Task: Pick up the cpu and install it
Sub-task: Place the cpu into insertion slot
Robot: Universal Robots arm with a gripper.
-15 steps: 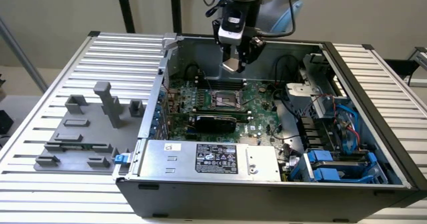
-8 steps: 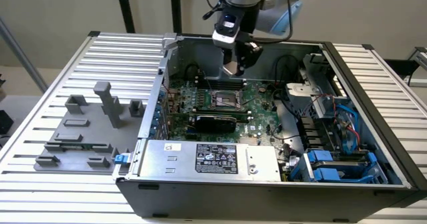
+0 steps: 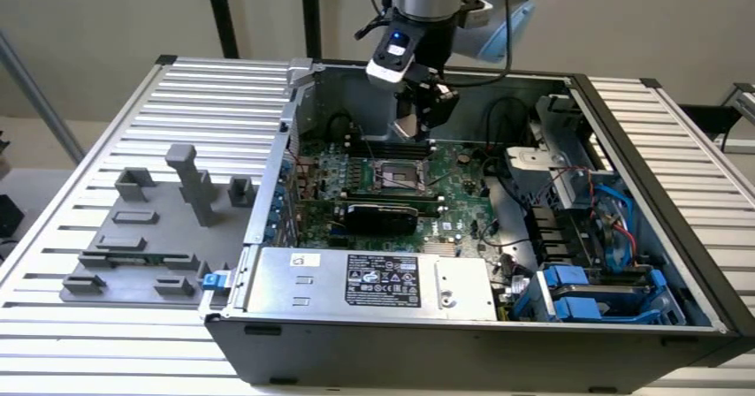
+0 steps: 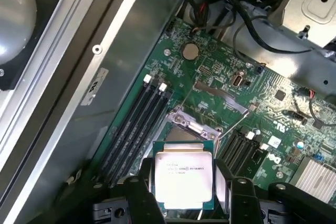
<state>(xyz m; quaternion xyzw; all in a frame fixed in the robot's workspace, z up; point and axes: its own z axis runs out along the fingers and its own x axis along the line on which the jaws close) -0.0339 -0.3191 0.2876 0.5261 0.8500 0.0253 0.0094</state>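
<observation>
One cpu (image 4: 182,178) held between fingers (image 4: 139,195), over socket (image 4: 193,127)

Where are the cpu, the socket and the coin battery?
cpu (image 4: 182,179), wrist view, middle of its silvery top plate
socket (image 3: 397,177), exterior view, centre of its dark opening
coin battery (image 4: 190,52), wrist view, centre of its round face

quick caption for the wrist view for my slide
The gripper holds the cpu over the socket on the green motherboard.
</observation>
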